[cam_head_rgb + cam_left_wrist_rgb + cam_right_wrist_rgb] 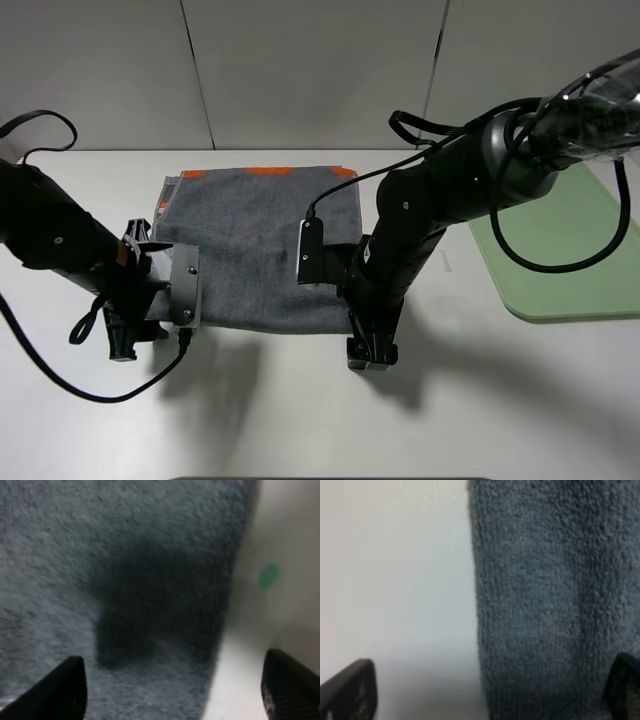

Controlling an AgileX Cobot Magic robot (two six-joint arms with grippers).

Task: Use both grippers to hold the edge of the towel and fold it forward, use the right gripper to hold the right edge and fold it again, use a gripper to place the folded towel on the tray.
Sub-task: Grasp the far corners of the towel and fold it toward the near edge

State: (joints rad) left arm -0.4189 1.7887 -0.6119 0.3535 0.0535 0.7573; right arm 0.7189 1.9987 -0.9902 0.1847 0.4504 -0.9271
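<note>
on the white table (300,420) the grey towel (255,240) is lying spread, apart from the green tray (590,295) at the right. the left gripper (122,345) and the right gripper (370,355) are hanging over its near edge (270,325), jaws apart.

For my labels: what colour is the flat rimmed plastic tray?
Pale green plastic tray, best seen in the exterior high view.
</note>
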